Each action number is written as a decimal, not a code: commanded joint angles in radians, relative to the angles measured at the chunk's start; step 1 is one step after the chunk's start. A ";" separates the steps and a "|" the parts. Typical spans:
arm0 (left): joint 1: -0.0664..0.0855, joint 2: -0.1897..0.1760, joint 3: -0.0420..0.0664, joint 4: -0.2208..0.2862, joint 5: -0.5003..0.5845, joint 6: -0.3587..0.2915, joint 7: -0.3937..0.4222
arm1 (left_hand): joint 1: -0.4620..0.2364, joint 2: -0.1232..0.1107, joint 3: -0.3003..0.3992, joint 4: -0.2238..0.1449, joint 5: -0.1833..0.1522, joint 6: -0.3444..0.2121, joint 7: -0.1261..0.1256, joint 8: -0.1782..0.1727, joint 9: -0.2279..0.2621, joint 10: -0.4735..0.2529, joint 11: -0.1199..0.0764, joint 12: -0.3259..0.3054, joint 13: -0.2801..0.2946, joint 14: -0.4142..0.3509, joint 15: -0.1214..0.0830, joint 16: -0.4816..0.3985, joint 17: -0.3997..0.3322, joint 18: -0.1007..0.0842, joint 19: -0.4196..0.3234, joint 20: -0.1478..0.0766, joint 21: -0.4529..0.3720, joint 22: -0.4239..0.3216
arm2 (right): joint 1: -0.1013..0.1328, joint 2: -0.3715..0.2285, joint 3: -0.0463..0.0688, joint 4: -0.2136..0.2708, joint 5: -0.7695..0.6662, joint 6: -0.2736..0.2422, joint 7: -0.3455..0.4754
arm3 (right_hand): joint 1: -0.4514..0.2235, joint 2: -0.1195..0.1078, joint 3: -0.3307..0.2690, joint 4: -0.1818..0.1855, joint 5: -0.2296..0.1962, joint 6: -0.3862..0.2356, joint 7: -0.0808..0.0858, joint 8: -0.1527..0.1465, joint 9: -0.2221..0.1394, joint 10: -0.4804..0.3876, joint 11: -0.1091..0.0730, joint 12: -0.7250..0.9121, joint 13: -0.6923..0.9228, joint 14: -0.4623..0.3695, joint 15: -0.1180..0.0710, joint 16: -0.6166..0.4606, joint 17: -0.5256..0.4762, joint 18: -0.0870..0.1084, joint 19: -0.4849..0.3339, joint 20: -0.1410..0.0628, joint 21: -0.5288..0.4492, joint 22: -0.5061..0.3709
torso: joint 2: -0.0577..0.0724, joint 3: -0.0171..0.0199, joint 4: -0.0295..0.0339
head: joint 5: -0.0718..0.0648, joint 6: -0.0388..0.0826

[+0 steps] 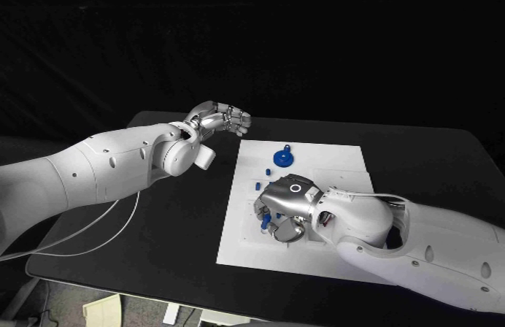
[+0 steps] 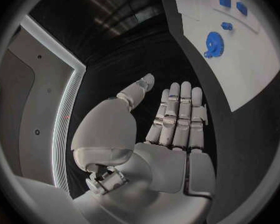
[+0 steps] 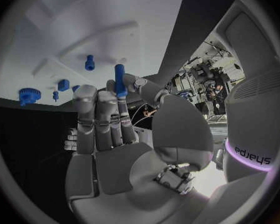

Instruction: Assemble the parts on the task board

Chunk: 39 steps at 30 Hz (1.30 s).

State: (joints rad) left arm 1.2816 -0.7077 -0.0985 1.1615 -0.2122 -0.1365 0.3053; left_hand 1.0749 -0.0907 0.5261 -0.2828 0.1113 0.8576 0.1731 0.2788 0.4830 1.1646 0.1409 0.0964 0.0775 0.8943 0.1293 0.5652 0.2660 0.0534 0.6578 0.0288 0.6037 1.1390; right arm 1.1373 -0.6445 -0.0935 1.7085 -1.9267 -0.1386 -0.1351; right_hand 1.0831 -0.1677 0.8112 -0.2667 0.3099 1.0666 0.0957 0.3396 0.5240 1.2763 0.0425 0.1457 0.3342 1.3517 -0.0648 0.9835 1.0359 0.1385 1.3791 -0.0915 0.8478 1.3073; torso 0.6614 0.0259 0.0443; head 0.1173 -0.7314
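A white task board [image 1: 316,254] is seen lying in the middle of a black table [image 1: 168,232], with both white arms of the robot reaching in from either side. The right hand [image 1: 286,209] is held low over the middle of the board, palm turned downward, its arm stretched in from the near right corner of the table. In the right wrist view, a slim blue peg [image 3: 119,80] is shown gripped upright between the thumb and the fingertips [image 3: 107,97] of that hand, the other fingers being held straight and close together beside it. Further blue parts are seen on the board beyond the fingers: a short blue pin [image 3: 89,62] standing on a raised white block, two small blue blocks [image 3: 63,84] and a blue gear [image 3: 28,94] near the board's edge. In the head view the gear [image 1: 283,157] is placed on the far part of the board, apart from the right hand.

The left hand [image 1: 219,118] is raised off the table just beyond the board's far left corner, its wrist bent upward. In the left wrist view it [image 2: 171,129] is shown released, with the fingers straight and side by side, the thumb spread apart and nothing in its grasp.
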 commanded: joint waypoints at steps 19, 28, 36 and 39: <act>0.001 0.001 0.001 0.002 0.005 0.015 0.005 | -0.011 -0.001 -0.004 0.004 -0.006 -0.010 0.000 0.007 -0.002 -0.007 -0.002 -0.005 -0.001 0.001 0.001 -0.008 0.004 0.017 0.007 0.001 -0.005 0.002 | 0.001 0.012 -0.006 -0.008 -0.001 0.050 0.002 | 0.003 -0.006 0.006 0.000 0.006 0.007 0.001 0.003 0.002 0.064 -0.014 0.006 -0.001 -0.014 -0.018 0.006 0.002 0.123 -0.001 -0.004 0.006 0.021 | 0.000 0.0001 0.0002 | 0.005 -0.008; 0.001 0.000 0.001 0.002 0.005 0.016 0.005 | -0.011 -0.001 -0.004 0.004 -0.006 -0.010 0.000 0.007 -0.002 -0.007 -0.002 -0.005 -0.001 0.001 0.001 -0.009 0.004 0.017 0.007 0.001 -0.005 0.002 | 0.000 0.019 -0.011 -0.021 -0.001 0.066 0.001 | 0.003 -0.005 0.006 0.000 0.006 0.007 0.001 0.003 0.002 0.065 -0.015 0.006 0.000 -0.014 -0.018 0.006 0.002 0.123 -0.002 -0.004 0.006 0.021 | 0.000 0.0003 0.0003 | 0.005 -0.009; 0.001 0.000 0.001 0.002 0.005 0.016 0.005 | -0.011 -0.001 -0.004 0.004 -0.006 -0.010 0.000 0.007 -0.002 -0.007 -0.002 -0.005 -0.001 0.001 0.001 -0.009 0.005 0.017 0.007 0.001 -0.005 0.003 | 0.000 0.027 -0.016 -0.032 -0.004 0.066 0.000 | 0.003 -0.004 0.006 0.000 0.007 0.007 0.001 0.002 0.002 0.064 -0.015 0.005 0.000 -0.014 -0.018 0.006 0.002 0.123 -0.002 -0.004 0.006 0.021 | 0.000 0.0002 0.0000 | 0.006 -0.010; 0.001 0.000 0.001 0.002 0.005 0.016 0.005 | -0.011 -0.001 -0.004 0.004 -0.006 -0.010 0.000 0.007 -0.002 -0.007 -0.002 -0.005 -0.001 0.001 0.001 -0.009 0.005 0.017 0.007 0.001 -0.006 0.003 | 0.000 0.028 -0.019 -0.034 -0.005 0.067 -0.001 | 0.003 -0.004 0.006 -0.001 0.007 0.007 0.001 0.002 0.002 0.064 -0.015 0.005 0.000 -0.014 -0.018 0.006 0.002 0.123 -0.002 -0.004 0.006 0.021 | 0.000 0.0002 0.0000 | 0.006 -0.010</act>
State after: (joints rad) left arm 1.2816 -0.7080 -0.0985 1.1618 -0.2121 -0.1339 0.3043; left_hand 1.0750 -0.0908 0.5261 -0.2829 0.1113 0.8577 0.1731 0.2788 0.4822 1.1647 0.1409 0.0964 0.0775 0.8943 0.1293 0.5613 0.2698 0.0514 0.6578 0.0288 0.6037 1.1404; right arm 1.1378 -0.6174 -0.1107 1.6773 -1.9257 -0.0901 -0.1358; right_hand 1.0766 -0.1742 0.8109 -0.2667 0.3138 1.0676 0.0982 0.3351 0.5245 1.2856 0.0333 0.1448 0.3333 1.3538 -0.0705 0.9866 1.0364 0.1384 1.3806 -0.0891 0.8479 1.3073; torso 0.6617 0.0260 0.0445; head 0.1227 -0.7418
